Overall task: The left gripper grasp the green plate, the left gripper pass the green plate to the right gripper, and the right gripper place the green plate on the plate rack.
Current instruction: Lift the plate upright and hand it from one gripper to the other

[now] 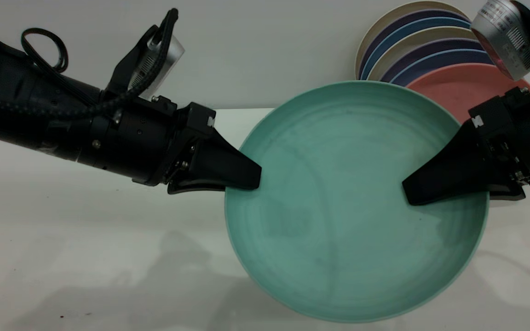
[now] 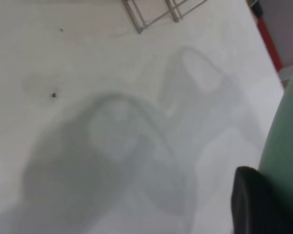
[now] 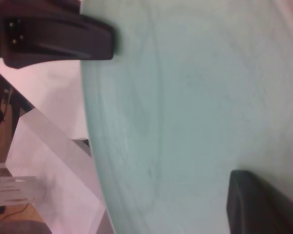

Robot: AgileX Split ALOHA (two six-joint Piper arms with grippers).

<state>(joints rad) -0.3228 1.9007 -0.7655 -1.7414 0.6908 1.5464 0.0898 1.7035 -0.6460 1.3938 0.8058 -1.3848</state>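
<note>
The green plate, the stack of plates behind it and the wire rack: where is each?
green plate (image 1: 338, 202), exterior view, bare centre of its face.
stack of plates (image 1: 423, 48), exterior view, blue rim near the top.
wire rack (image 2: 158, 14), left wrist view, a lower wire bar.

Matte plastic green plate (image 1: 338, 220); thin metal-wire plate rack (image 2: 158, 12).

The green plate (image 1: 352, 202) hides most of the salmon-pink plate (image 1: 458, 89) and the lower parts of the stacked plates (image 1: 412, 43) behind it. Only a corner of the plate rack (image 2: 156, 13) shows in the left wrist view, cut off by the edge. The lower finger of each gripper lies hidden under the plate, but the right gripper has hold of it.
</note>
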